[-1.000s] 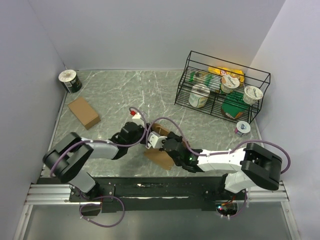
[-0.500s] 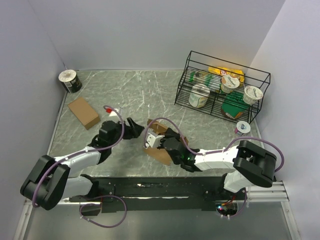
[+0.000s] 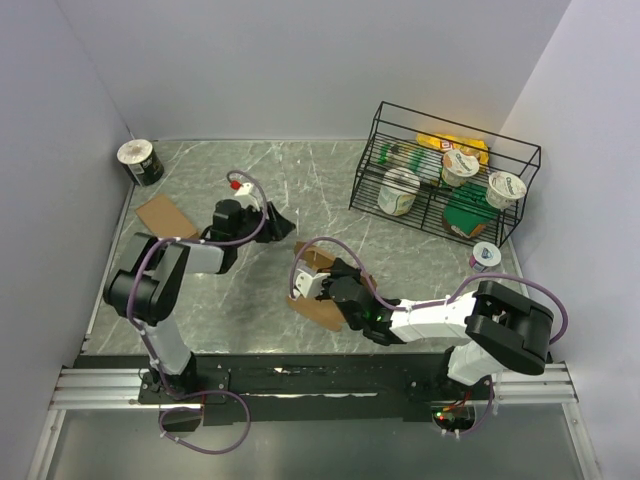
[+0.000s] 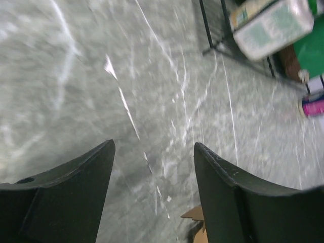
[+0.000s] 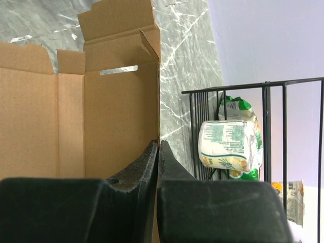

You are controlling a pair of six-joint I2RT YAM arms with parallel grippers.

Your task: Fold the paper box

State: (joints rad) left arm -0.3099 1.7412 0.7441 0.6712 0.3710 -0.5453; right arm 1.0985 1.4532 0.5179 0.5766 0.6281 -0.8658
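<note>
A brown cardboard paper box (image 3: 318, 296) lies part unfolded on the marble table at centre front. In the right wrist view its inner panels and flaps (image 5: 106, 96) stand upright. My right gripper (image 3: 312, 284) is shut on one side wall of the box; in the right wrist view the fingers (image 5: 158, 152) pinch the panel's edge. My left gripper (image 3: 282, 224) is open and empty, held over bare table up and left of the box. In the left wrist view its fingers (image 4: 154, 152) stand wide apart, with a corner of the box (image 4: 195, 213) at the bottom.
A second, closed cardboard box (image 3: 163, 215) lies at the left, partly behind my left arm. A cup (image 3: 139, 161) stands in the far left corner. A black wire rack (image 3: 445, 172) with cups and packets stands at the far right, and a small cup (image 3: 484, 256) before it.
My left arm has let go of the box, swung away up and left, and now stretches across the table's left middle. My right gripper still holds the box, which tilted slightly.
</note>
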